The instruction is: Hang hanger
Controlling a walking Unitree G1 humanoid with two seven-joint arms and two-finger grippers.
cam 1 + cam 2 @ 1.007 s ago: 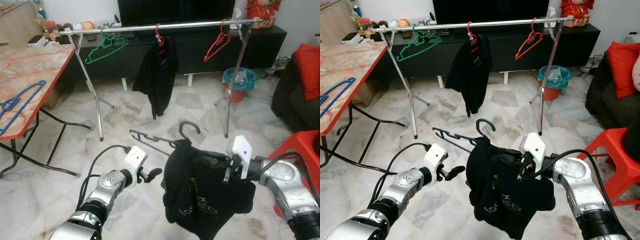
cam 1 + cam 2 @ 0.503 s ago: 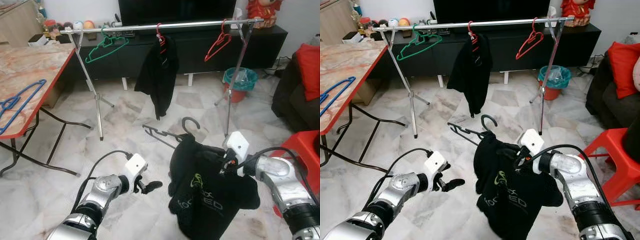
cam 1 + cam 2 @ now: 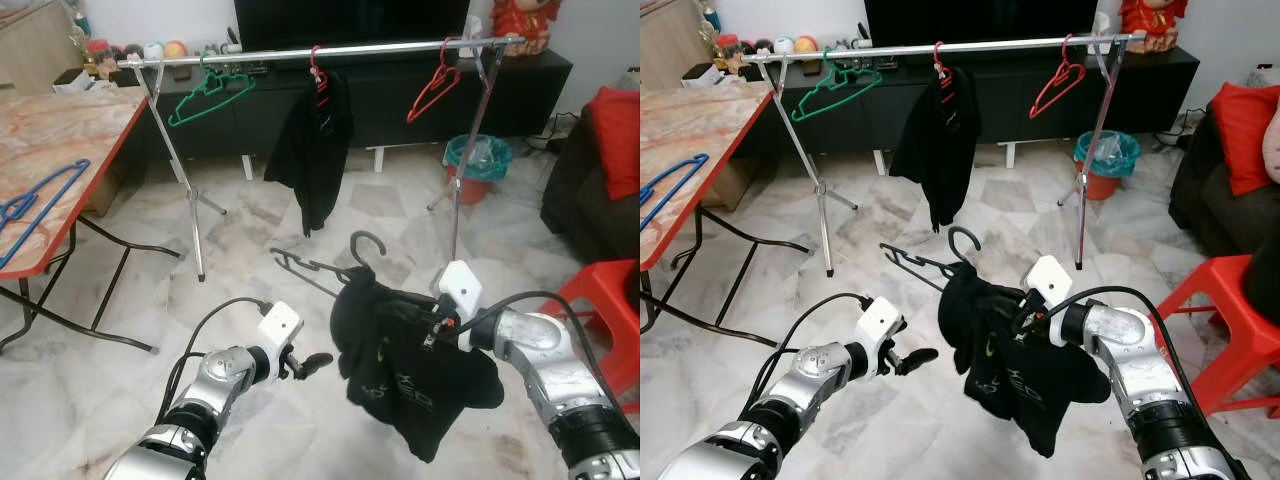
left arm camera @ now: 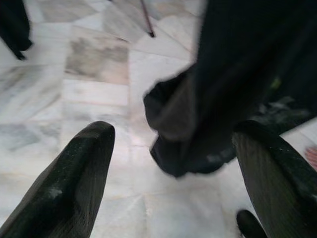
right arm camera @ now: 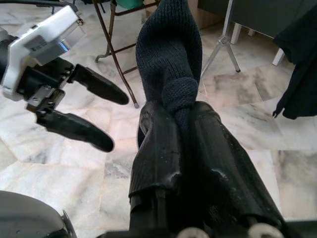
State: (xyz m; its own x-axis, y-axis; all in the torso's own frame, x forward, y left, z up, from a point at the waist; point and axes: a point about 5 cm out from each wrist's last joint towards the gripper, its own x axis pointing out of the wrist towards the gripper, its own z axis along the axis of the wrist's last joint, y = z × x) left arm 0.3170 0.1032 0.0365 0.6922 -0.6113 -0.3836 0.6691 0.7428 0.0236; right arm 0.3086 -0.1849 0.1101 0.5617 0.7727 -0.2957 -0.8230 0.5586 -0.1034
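- Right gripper (image 3: 1018,312) sat lower centre of the right eye frame; I saw its two black fingers (image 5: 163,148) pinched together on the dark fabric of a black garment (image 3: 415,370).
- That garment hung on a dark hanger (image 3: 330,268), held in the air above the marble floor (image 3: 250,240); the hook pointed up and one bare hanger arm stuck out toward the left of the frame.
- Left gripper (image 3: 308,363) was lower left of centre, fingers (image 4: 69,183) spread apart, nothing between them; it stood just beside the garment's left edge, apart from it.
- Silver clothes rail (image 3: 320,52) ran across the top of the frame, well apart from the held hanger.
- On the rail I noted a green hanger (image 3: 210,95), a red hanger carrying a black jacket (image 3: 315,150), and an empty red hanger (image 3: 435,90).
- Table (image 3: 70,140) at the left edge carried a blue hanger (image 3: 35,205); a red stool (image 3: 600,300) stood at the right edge.
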